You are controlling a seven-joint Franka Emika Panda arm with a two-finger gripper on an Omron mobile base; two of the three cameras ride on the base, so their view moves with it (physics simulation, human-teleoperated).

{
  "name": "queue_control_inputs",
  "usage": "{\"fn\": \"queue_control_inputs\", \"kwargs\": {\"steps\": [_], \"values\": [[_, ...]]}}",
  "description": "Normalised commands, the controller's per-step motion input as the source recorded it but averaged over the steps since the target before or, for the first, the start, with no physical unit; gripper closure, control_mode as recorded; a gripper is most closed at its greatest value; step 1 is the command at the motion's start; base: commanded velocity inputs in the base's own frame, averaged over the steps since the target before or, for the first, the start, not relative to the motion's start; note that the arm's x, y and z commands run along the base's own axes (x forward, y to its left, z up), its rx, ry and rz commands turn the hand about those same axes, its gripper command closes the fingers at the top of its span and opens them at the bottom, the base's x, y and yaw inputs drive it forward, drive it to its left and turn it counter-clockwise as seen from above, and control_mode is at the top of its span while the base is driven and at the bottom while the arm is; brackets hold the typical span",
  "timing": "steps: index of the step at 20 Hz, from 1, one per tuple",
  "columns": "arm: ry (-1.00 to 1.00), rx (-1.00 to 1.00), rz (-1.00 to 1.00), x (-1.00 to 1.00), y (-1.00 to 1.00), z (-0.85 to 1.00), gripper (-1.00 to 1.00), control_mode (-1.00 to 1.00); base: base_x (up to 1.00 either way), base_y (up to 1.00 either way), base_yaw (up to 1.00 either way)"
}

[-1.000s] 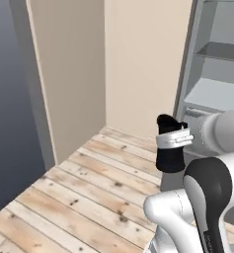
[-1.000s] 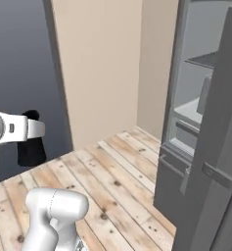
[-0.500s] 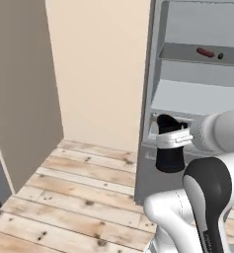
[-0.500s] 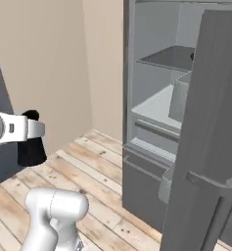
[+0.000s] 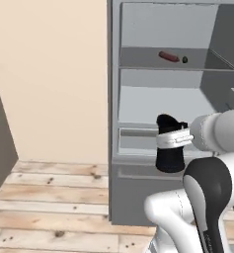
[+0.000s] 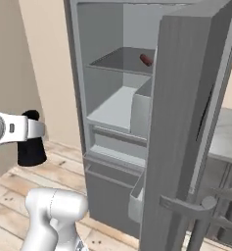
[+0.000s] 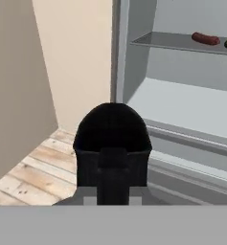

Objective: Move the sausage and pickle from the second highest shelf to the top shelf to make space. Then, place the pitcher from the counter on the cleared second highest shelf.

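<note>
Sausages: I count one slim red-brown sausage (image 5: 168, 56).
Pickles: one tiny green pickle (image 5: 184, 60).
Gripper (image 5: 170, 140): clamped tight on my one matte black pitcher (image 5: 170, 156).

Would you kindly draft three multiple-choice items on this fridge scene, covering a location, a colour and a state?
1. Where does the sausage lie?
A. On the top shelf, beside the pickle
B. On the second highest shelf
C. On the wooden floor

2. What colour is the pitcher?
A. White
B. Black
C. Green

3. What state is the fridge door in?
A. Closed
B. Removed
C. Swung open

Answers:
1. A, since the red-brown rod and the green nub rest together on the darker upper shelf.
2. B, as the jug in the end effector is matte black.
3. C, because the door stands wide and both shelves show.
</note>
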Motion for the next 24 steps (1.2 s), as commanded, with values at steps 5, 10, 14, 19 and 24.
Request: {"fn": "queue_control_inputs", "kwargs": {"steps": [5,10,14,19,24], "values": [[0.0,0.0,0.0,0.0,0.0,0.0,1.0,1.0,0.61,0.0,-0.4],[0.0,0.0,0.0,0.0,0.0,0.0,1.0,1.0,0.57,0.0,-0.36],[0.0,0.0,0.0,0.0,0.0,0.0,1.0,1.0,0.5,0.0,-0.29],[0.0,0.0,0.0,0.0,0.0,0.0,1.0,1.0,0.27,0.0,-0.22],[-0.02,0.0,-0.01,0.01,0.0,-0.14,1.0,-1.0,0.03,0.0,-0.06]]}}
